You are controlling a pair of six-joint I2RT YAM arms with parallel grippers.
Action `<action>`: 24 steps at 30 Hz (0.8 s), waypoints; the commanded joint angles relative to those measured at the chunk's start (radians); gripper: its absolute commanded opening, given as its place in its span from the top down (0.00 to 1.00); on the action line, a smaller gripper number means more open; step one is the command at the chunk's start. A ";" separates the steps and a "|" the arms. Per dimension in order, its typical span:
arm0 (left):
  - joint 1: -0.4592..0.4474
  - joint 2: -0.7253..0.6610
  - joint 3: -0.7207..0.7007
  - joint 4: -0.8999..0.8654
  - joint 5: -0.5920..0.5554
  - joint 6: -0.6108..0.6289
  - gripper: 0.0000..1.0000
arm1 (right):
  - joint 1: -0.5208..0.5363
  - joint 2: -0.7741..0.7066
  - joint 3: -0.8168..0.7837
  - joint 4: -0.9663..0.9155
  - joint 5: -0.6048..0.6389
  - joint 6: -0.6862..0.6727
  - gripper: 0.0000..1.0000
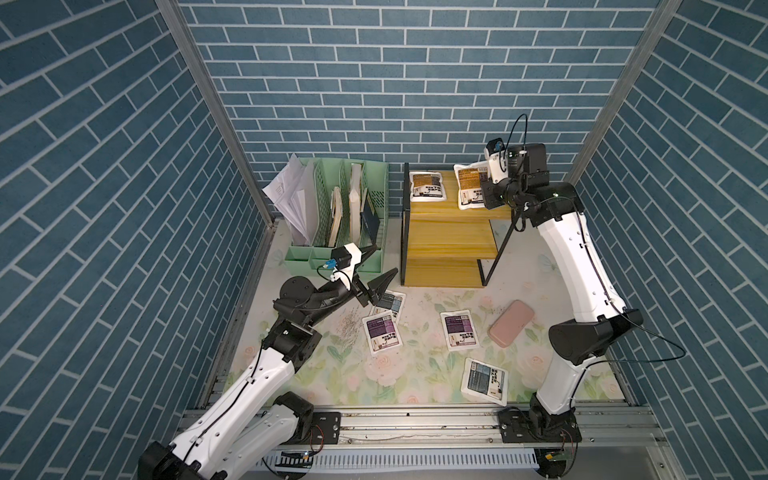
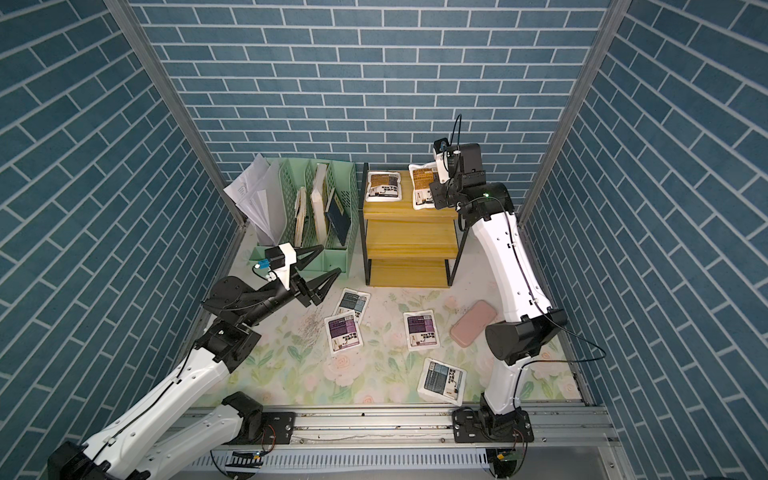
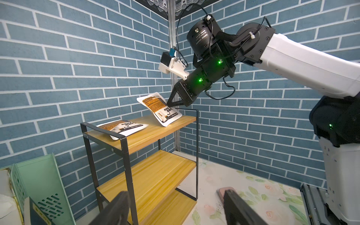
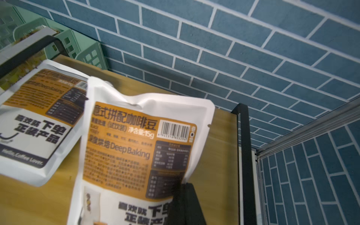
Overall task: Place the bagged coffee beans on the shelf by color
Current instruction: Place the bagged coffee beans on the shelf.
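Back right: the shelf (image 1: 449,245), middle and bottom boards bare. Flat on the top board: one orange-brown pouch (image 1: 426,187). Just beside it, tilted, lower end at or just over the same board, long axis leaning up and away: second orange-brown pouch (image 3: 161,111), pinched at its side edge in the clenched right gripper (image 3: 169,105). Probably only lowering and letting go to do here. Down on the table (image 1: 332,374): purple pouches (image 1: 382,332), and two grey-blue pouches (image 1: 392,305); high above the table the left gripper (image 1: 388,258), spread wide, empty.
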 commanded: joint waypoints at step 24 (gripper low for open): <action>-0.006 -0.067 -0.036 -0.093 -0.055 0.077 0.19 | -0.003 0.068 0.151 0.045 0.074 0.004 0.69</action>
